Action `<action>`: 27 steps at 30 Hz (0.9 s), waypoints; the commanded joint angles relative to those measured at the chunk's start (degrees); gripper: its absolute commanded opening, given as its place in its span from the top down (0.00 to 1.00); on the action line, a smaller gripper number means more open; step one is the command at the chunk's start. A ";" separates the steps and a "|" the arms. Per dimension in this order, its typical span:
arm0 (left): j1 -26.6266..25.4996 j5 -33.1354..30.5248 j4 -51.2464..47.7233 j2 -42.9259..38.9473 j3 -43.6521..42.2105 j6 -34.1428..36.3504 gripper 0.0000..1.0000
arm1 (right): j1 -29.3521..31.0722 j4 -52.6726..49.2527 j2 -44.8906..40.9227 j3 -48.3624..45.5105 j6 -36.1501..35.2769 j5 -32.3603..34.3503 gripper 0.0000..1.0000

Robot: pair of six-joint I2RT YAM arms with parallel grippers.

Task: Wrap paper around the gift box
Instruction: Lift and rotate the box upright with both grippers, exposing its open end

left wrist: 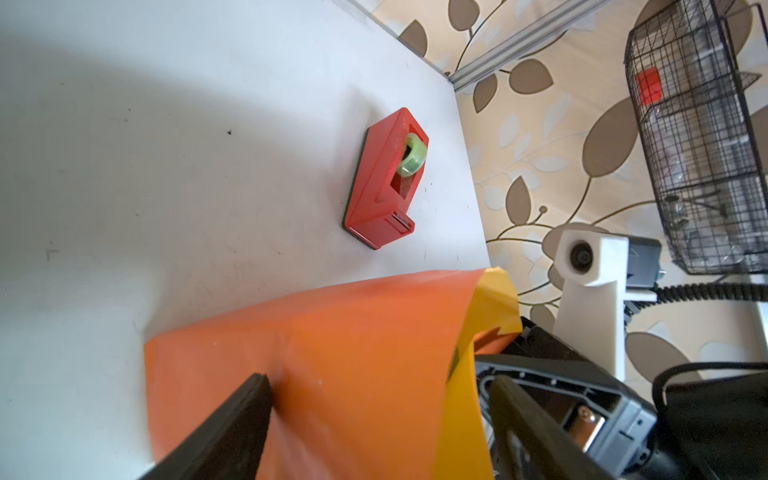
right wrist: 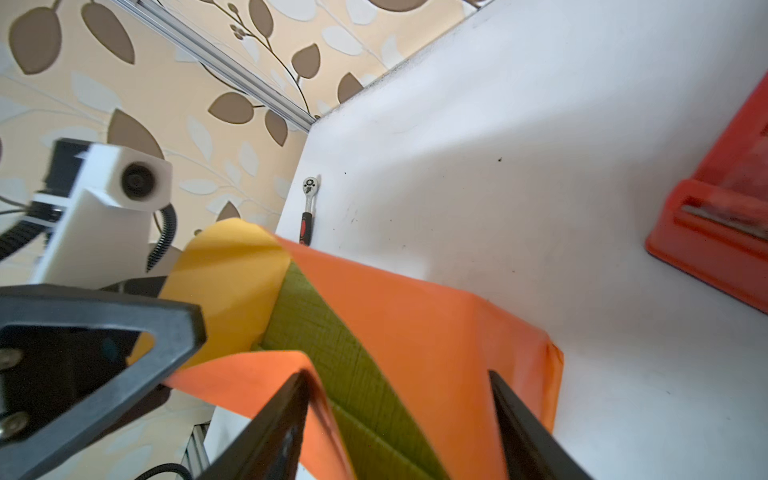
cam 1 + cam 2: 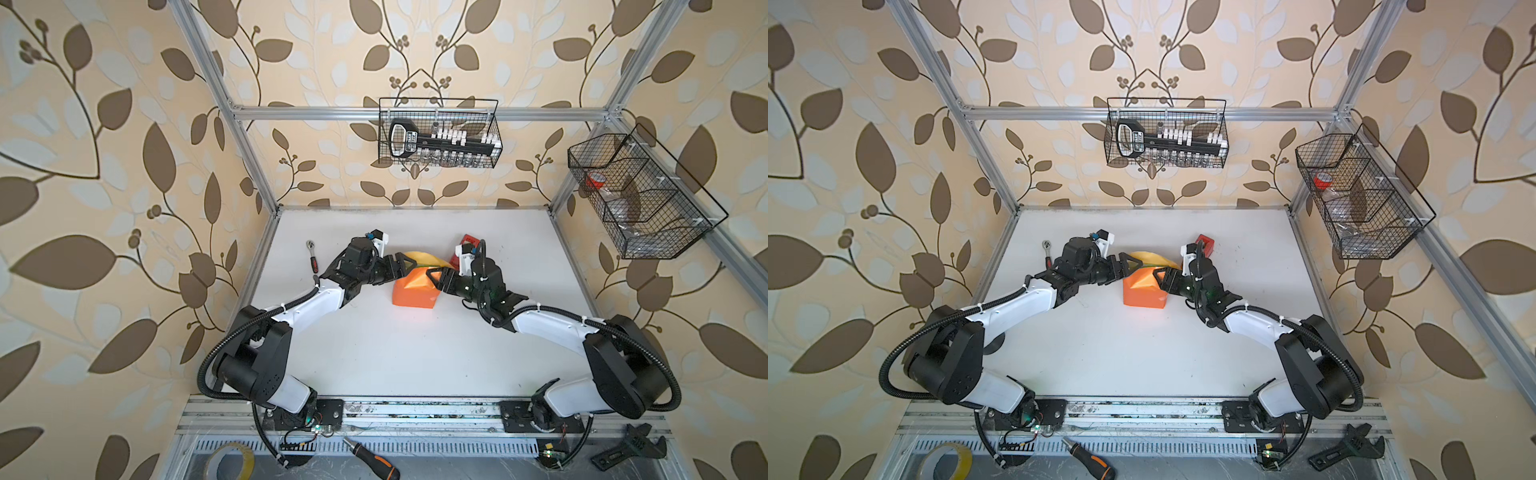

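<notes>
The left gripper point(image 3: 406, 266) and the right gripper point(image 3: 434, 277) faced each other over the gift box point(image 2: 332, 332) — both with jaws apart, clamping nothing. The box sat between their fingers, half covered by the paper point(image 3: 415, 295); the tape dispenser point(image 1: 382, 183) stood just beyond the right gripper.

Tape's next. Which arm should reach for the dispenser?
Right, probably. The red tape dispenser sits just beyond the right pincer, on its side; the left pincer is across the paper, farther off.
</notes>
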 commanded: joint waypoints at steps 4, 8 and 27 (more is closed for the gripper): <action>-3.69 1.22 -0.31 -2.06 -1.06 3.33 0.13 | 2.79 3.13 -1.01 -1.84 -1.54 -2.19 0.33; -2.49 -0.50 -1.40 -4.77 -1.04 3.65 0.06 | 2.77 0.61 -0.57 0.01 -3.49 -1.69 0.32; -1.75 -8.87 -5.26 -16.46 -12.04 23.47 0.01 | 1.50 -3.72 3.79 5.35 -6.43 -5.12 0.31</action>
